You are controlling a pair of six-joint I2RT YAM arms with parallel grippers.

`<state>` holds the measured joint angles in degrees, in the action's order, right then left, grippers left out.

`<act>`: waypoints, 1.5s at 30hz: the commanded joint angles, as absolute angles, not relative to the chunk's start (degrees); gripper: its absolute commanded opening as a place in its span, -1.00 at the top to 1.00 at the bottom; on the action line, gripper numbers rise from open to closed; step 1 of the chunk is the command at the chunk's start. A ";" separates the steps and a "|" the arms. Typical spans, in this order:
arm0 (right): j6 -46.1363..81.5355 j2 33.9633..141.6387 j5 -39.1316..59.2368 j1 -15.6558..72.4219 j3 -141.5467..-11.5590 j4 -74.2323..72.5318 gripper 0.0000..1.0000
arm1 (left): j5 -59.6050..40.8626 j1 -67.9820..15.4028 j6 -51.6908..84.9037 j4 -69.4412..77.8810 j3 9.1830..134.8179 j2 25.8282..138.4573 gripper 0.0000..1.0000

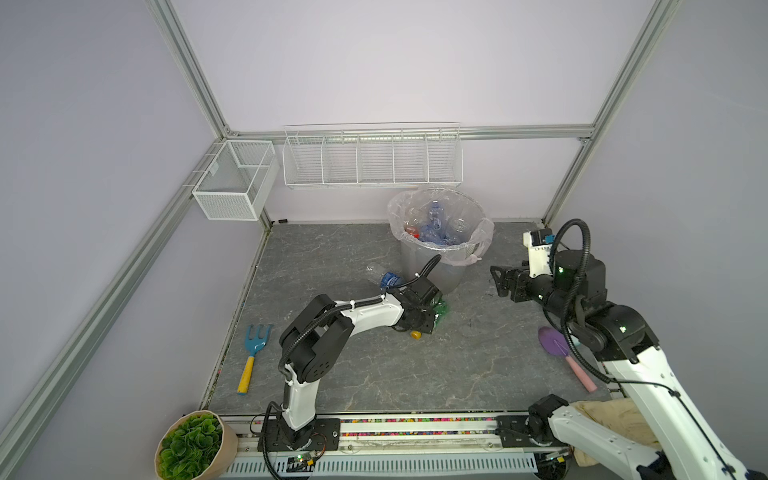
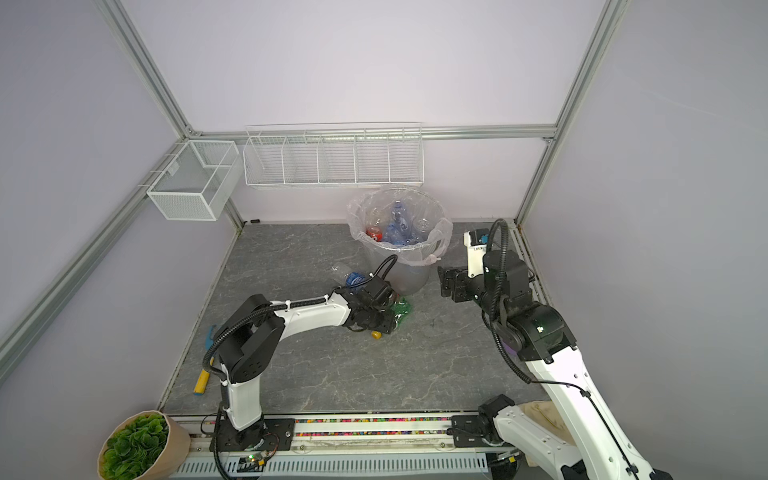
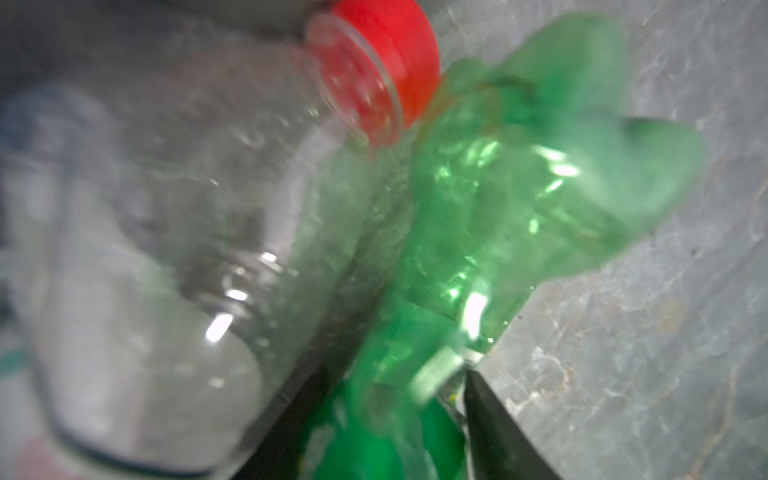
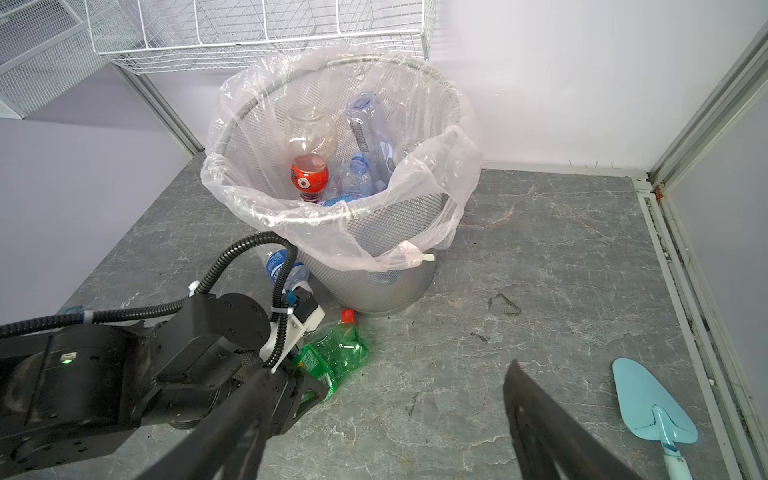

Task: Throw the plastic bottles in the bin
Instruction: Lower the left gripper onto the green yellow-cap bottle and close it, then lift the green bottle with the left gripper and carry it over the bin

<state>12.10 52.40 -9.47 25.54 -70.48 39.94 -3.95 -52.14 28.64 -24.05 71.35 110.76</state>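
Observation:
A green bottle (image 1: 442, 308) (image 2: 402, 308) (image 4: 338, 347) (image 3: 498, 199) lies on the grey floor in front of the bin (image 1: 441, 250) (image 2: 400, 250) (image 4: 332, 218). My left gripper (image 1: 430, 322) (image 2: 388, 322) (image 3: 390, 399) (image 4: 316, 386) is shut on it. A clear bottle (image 3: 187, 249) with a red cap (image 4: 348, 316) lies against it. A blue-labelled bottle (image 1: 388, 279) (image 4: 276, 264) rests by the bin's foot. Several bottles lie inside the bin. My right gripper (image 1: 500, 282) (image 2: 446, 282) (image 4: 386, 415) hovers open and empty right of the bin.
White wire baskets (image 1: 372, 162) (image 1: 237, 178) hang on the walls behind. A blue rake (image 1: 255, 353) lies at the left and a purple shovel (image 1: 557, 345) under the right arm. A pale blue trowel (image 4: 648, 407) lies near the right wall. A potted plant (image 1: 191, 444) stands front left.

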 commanded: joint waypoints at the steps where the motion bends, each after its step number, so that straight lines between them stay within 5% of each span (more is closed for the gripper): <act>1: 12.64 51.56 -10.27 25.19 -69.35 39.36 -0.77 | -2.27 -52.67 29.62 -24.78 68.92 109.15 0.19; 13: 13.12 51.32 -10.24 24.98 -69.35 39.34 -0.77 | 1.21 -55.89 29.18 -26.27 65.31 101.88 0.38; 45: 13.90 48.76 -13.44 24.38 -68.84 39.61 -0.77 | 7.45 -58.18 19.95 -20.53 61.27 71.11 0.45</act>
